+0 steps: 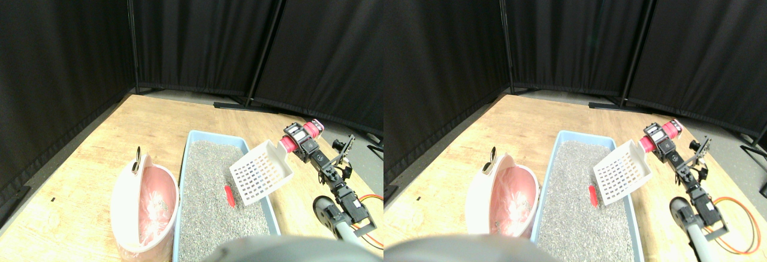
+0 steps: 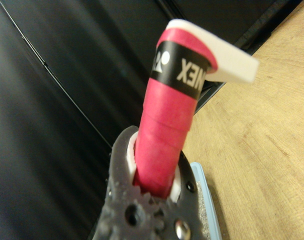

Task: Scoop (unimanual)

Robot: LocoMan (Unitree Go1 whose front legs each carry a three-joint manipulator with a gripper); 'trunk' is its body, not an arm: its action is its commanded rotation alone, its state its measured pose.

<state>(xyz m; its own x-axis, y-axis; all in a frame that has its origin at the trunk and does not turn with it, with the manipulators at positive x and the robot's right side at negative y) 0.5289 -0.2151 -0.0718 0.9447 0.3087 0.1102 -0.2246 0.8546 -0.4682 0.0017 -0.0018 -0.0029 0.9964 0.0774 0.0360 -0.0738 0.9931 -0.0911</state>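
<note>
One white slotted scoop (image 1: 262, 172), handle wrapped in pink tape.

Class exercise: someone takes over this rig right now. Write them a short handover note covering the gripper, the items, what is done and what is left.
Right gripper: shut on the scoop handle, pink-wrapped.
White slotted scoop: raised over the right side of the blue litter tray, looks empty.
Red piece: lying on the litter, not yet scooped.
Pink bin: left of the tray, on the wooden floor.
Left: scoop the red piece, presumably tip it into the bin.
</note>
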